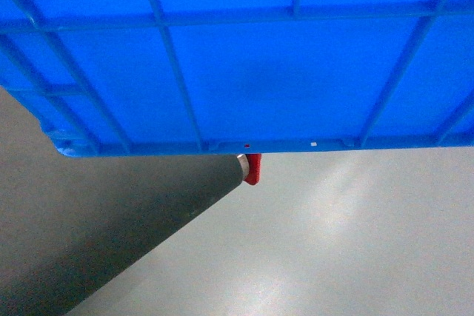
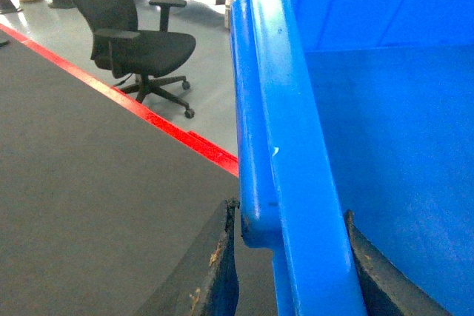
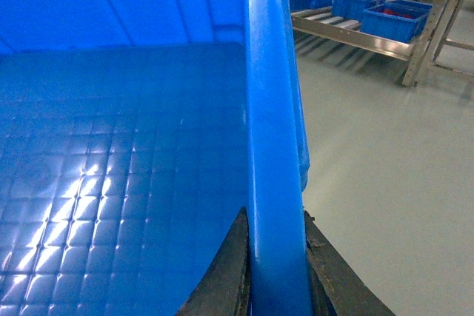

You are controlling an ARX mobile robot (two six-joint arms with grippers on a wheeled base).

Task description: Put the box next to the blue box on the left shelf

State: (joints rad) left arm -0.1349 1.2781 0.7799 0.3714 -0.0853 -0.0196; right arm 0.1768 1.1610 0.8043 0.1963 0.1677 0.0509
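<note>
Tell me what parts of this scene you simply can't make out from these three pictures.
- Head view: the box fills the upper half, hiding both hands and everything ahead; a red piece pokes from under it, too little showing to identify.
- Left wrist view: the left hand is cut off by the bottom edge.
- Right wrist view: the shelf with small blue boxes is cut off by the top edge; it stands on the right side.

head under box [image 1: 296,72]; wrists along rims
</note>
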